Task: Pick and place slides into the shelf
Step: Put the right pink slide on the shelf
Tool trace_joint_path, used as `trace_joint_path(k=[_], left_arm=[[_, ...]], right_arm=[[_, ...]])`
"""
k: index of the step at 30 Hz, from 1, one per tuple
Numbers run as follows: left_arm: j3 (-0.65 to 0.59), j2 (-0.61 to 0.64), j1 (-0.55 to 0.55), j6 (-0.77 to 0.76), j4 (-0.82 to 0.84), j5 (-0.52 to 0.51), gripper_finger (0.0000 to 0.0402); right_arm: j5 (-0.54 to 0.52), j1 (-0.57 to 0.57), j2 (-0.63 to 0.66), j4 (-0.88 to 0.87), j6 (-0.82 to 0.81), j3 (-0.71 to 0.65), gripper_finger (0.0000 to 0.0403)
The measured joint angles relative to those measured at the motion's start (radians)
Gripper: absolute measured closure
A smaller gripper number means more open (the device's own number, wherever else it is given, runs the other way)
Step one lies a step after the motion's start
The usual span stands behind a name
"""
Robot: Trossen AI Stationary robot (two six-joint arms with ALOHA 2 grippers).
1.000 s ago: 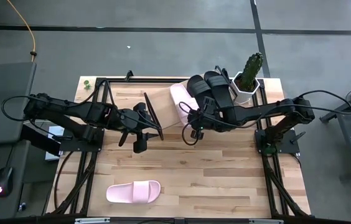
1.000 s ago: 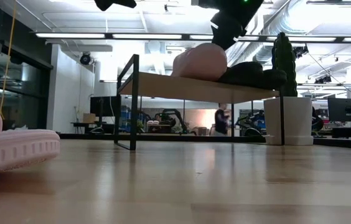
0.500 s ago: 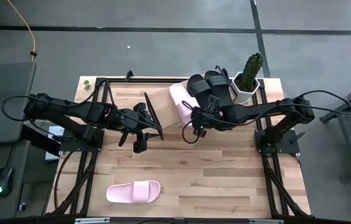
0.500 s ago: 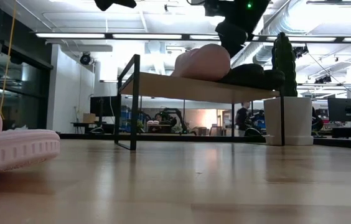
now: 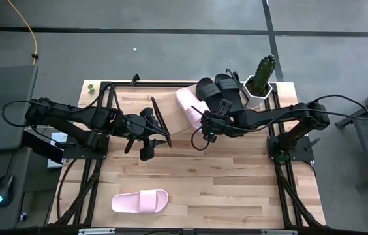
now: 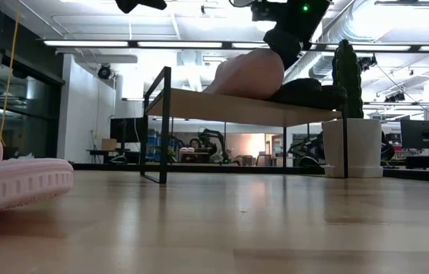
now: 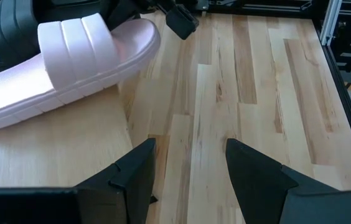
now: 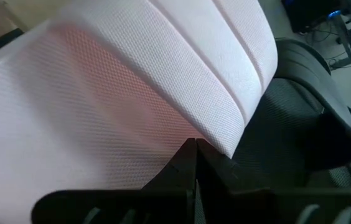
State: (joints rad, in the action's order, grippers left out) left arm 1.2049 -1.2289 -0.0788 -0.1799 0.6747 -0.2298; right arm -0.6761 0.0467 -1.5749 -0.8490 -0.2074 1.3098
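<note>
Four slides show: one pink slide lies alone on the table near its front left, a second pink one sits on the shelf, and two black slides rest just beside it. Left gripper hovers over the shelf's left end, fingers spread, holding nothing. Right gripper is clenched shut, its tip against the shelved pink slide. These slides look light, soft and springy; the wide strap probably offers the best hold.
</note>
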Motion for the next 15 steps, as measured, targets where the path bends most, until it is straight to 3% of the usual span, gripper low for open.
trace_joint_path(k=[15], left_arm=[[0.0,0.0,0.0,0.0,0.0,0.0,0.0218]], right_arm=[[0.098,-0.002,0.0,-0.001,0.05,0.0,0.0396]])
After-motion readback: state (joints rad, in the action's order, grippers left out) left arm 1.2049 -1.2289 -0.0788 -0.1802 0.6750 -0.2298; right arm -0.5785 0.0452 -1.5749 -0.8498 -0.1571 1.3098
